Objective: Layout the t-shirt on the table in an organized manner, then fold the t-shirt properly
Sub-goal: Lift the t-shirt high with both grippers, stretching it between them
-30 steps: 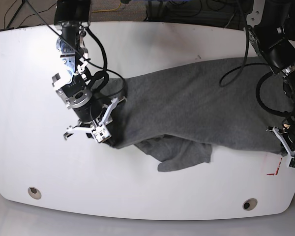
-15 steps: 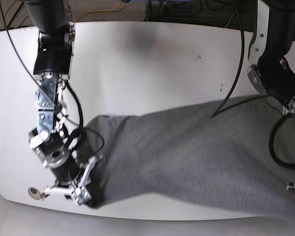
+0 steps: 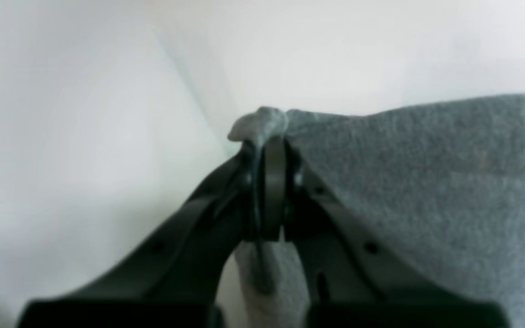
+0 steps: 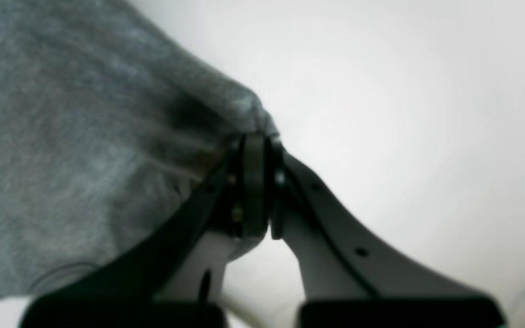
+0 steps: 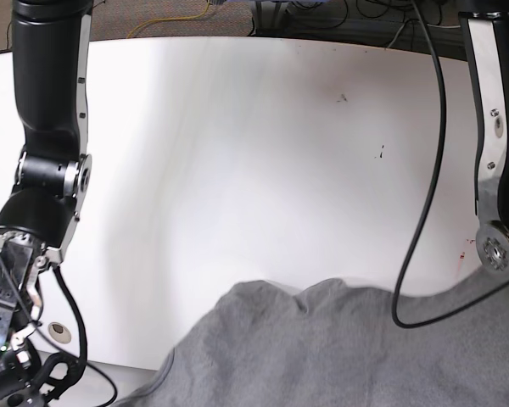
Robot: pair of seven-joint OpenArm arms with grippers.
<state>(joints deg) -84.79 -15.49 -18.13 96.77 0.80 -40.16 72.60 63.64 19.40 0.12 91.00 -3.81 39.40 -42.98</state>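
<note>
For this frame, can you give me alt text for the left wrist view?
The left gripper, its black jaws shut, pinches a bunched edge of the grey t-shirt. The fabric spreads away to the right of the jaws, and a strip hangs below them. Behind lies the blurred white table.

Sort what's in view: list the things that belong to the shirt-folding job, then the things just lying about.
Belongs to the job:
t-shirt
table
left gripper, shut on the t-shirt
right gripper, shut on the t-shirt

Just lying about:
cables behind the table
round hole in the table
red tape mark
</note>
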